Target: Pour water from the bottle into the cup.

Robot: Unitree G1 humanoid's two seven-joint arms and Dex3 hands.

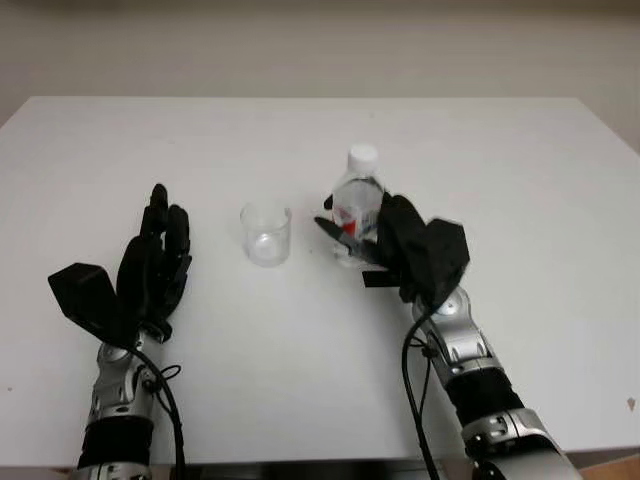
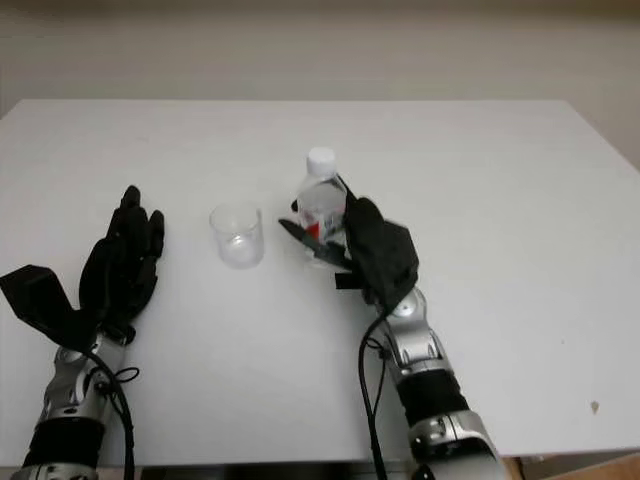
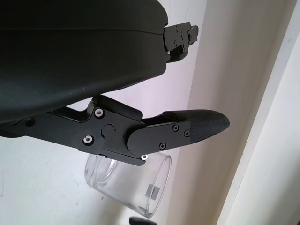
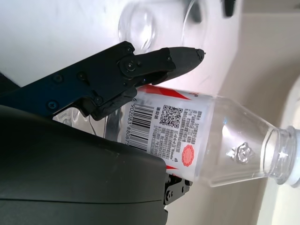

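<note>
A clear plastic water bottle with a white cap and a red-and-white label stands upright just right of the table's middle. My right hand is shut on the bottle from its right side. In the right wrist view one finger crosses the label of the bottle, and the palm presses its other side. A short, clear cup stands upright on the table a little left of the bottle. My left hand is open, left of the cup and apart from it.
The white table runs wide around both objects, with its far edge against a pale wall. Cables run along both forearms near the table's front edge.
</note>
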